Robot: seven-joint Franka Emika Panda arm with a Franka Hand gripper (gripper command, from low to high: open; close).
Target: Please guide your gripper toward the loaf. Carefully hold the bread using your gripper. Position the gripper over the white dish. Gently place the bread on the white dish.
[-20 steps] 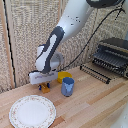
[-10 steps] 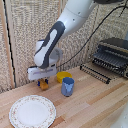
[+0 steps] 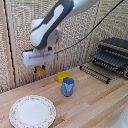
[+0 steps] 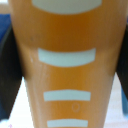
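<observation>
While lifted off the table, the fingers (image 3: 39,69) grip the loaf (image 3: 41,71).

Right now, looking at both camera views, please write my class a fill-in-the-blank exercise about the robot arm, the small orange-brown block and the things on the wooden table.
1. The white boxy gripper holds the small orange-brown loaf block above the ____.
2. The round white patterned-rim plate has ____ lying on it.
3. The blue cup stands right next to a round ____ disc.
4. In the wrist view, the block shows pale ____ across its surface.

Missing words: table; nothing; yellow; stripes
</observation>
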